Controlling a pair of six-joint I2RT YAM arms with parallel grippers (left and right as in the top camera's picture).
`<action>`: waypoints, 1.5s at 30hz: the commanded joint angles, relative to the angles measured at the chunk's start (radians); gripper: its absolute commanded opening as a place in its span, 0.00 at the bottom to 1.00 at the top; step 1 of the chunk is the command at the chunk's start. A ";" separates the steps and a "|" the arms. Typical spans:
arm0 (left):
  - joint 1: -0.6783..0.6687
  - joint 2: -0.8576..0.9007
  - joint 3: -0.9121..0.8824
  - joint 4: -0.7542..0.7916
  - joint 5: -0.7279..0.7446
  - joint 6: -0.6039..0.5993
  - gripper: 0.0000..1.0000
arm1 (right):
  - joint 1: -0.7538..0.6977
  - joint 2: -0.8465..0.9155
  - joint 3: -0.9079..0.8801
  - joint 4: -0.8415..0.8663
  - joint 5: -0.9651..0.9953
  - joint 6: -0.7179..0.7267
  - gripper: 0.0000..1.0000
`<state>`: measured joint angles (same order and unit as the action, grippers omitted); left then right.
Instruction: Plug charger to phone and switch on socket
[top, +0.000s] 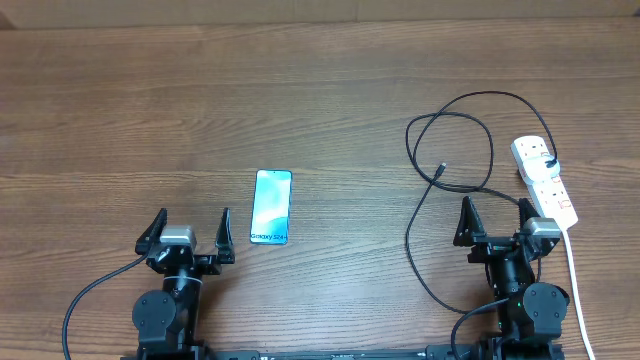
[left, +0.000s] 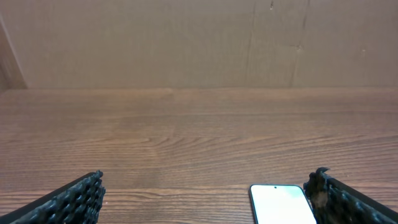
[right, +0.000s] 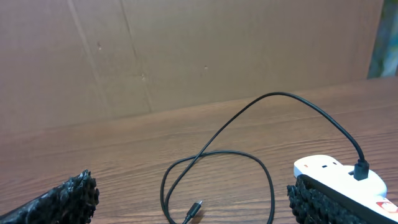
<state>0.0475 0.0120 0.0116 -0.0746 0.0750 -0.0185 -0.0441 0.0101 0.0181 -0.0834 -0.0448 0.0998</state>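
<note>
The left gripper (top: 193, 218) sits at the near edge of the wooden table (top: 100, 100), jaws fully apart and holding nothing. The right gripper (top: 496, 206) sits at the same near edge, well to the right, also fully apart and holding nothing.

The phone (top: 271, 207) lies flat on the table, screen up, just ahead of the left gripper and slightly to its right. Its long axis runs near to far, and the "Galaxy" text is at the near short edge. In the left wrist view one short edge of the phone shows beside the right finger (left: 348, 204).

The charger (top: 409, 232) is a thin black cable that passes along the left side of the right gripper and forms loose loops farther out. Its small free plug (top: 442, 168) rests on the bare table inside the loops, well apart from the phone.

The socket (top: 545, 180) lies at a slight angle ahead and to the right of the right gripper. The black plug head (top: 552, 165) sits on its upper face toward the far end. The thick white cord (top: 572, 265) leaves the near end of the socket and runs back past the right arm.

A plain brown board (left: 186, 43) stands behind the far edge of the table
</note>
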 joint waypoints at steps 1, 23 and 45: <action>0.006 -0.007 -0.007 0.001 -0.004 0.019 0.99 | 0.005 -0.005 -0.010 0.003 -0.002 -0.018 1.00; 0.006 -0.007 -0.007 0.001 -0.004 0.019 1.00 | 0.005 -0.005 -0.010 0.003 -0.002 -0.018 1.00; 0.006 -0.007 -0.007 0.001 -0.063 0.046 1.00 | 0.005 -0.005 -0.010 0.003 -0.002 -0.018 1.00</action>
<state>0.0475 0.0120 0.0116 -0.0746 0.0628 -0.0097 -0.0441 0.0101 0.0181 -0.0834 -0.0448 0.0998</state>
